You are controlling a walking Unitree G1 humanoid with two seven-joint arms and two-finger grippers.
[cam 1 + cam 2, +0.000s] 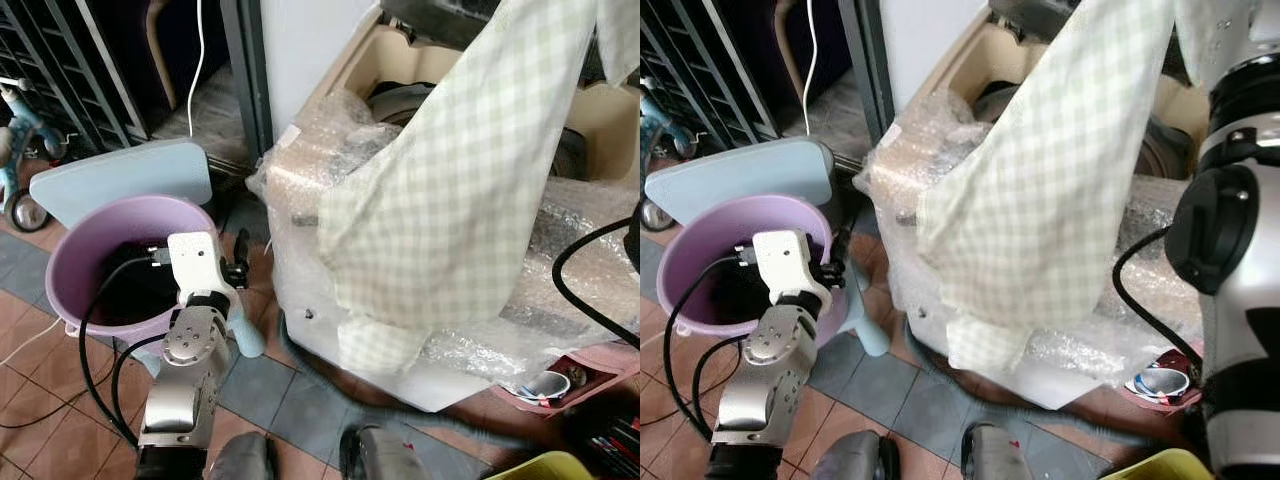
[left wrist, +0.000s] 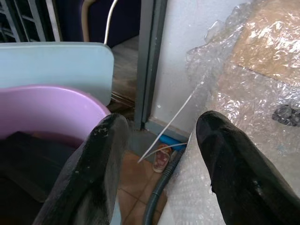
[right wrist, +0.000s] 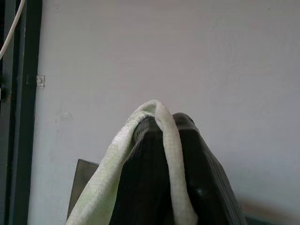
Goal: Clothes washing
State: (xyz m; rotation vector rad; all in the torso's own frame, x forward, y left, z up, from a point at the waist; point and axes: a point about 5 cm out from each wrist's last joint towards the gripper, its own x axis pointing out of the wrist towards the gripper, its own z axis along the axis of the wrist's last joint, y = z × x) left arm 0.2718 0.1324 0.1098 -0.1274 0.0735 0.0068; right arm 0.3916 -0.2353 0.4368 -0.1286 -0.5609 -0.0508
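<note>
A pale green checked garment [image 1: 450, 200] hangs down over the front of the washing machine [image 1: 300, 190], which is wrapped in bubble wrap, its top tub [image 1: 400, 100] open. My right gripper [image 3: 161, 126] is raised high against a white wall and is shut on the garment's upper fold [image 3: 171, 154]. My right arm [image 1: 1240, 200] stands beside the machine. My left gripper [image 2: 159, 126] is open and empty, held low between the machine and a purple bucket [image 1: 80, 240] that holds dark laundry [image 1: 130, 290].
A pale blue chair backrest is behind the bucket. A child's tricycle [image 1: 20, 150] stands at far left. A grey hose [image 2: 159, 192] runs along the tiled floor at the machine's base. A pink tray [image 1: 575, 375] and a yellow basin [image 1: 550, 468] sit at lower right.
</note>
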